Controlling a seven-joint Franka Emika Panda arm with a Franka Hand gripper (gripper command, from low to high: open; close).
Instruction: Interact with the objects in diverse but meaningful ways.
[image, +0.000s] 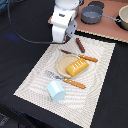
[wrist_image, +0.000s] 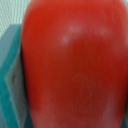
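While the arm (image: 65, 22) hangs over the far end of the mat (image: 35, 82), its claw is hidden under the white wrist housing in the exterior view; the wrist view is almost filled by the tomato (wrist_image: 75, 65), red and glossy, with a teal finger (wrist_image: 11, 85) pressed along one side of it; the other finger is out of sight, so whether the claw grips the tomato or merely lies against it I cannot tell. On the mat, the bread (image: 76, 67) rests on a tan plate (image: 64, 64) near the middle; the knife (image: 84, 57) lies just beyond the plate, close to its far rim, and the fork (image: 67, 81) lies just on the near side, close to the near rim. A cup (image: 55, 90) sits on its side at the near part of the mat (its mouth appears to face the exterior view's left), apart from the fork. The sausage (image: 80, 45) lies near the mat's far edge, just beside the arm on the exterior view's right. Bare mat shows along the exterior view's left edge and toward the near corner on the right; dark cloth (image: 20, 55) surrounds the mat. A grey pot and a cream one stand on a board (image: 102, 30) beyond the mat.
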